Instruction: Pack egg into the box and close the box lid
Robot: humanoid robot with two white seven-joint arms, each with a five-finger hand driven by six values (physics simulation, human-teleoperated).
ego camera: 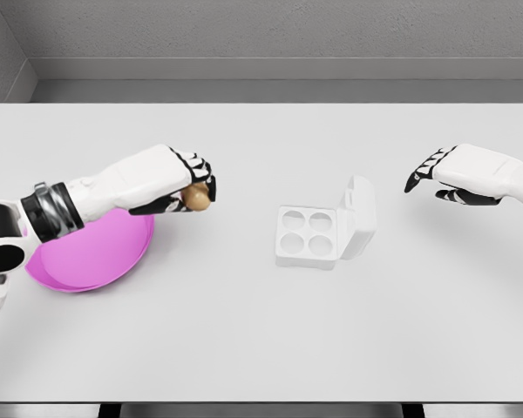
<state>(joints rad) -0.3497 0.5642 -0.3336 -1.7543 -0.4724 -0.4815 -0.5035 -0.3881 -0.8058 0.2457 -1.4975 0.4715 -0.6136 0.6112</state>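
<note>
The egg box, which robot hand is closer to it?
Right, but only narrowly. The right hand hovers open up and to the right of the egg box, past its raised lid. The left hand, holding the egg, is off to the box's left.

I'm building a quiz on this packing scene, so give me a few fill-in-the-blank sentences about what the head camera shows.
1. The left hand grasps a brown ____.
2. The egg box has ____ round cups, all empty.
3. The lid of the box stands ____.
4. The bowl under the left arm is ____ in colour.

The right hand holds nothing.

Missing words: egg; four; open; pink
</note>
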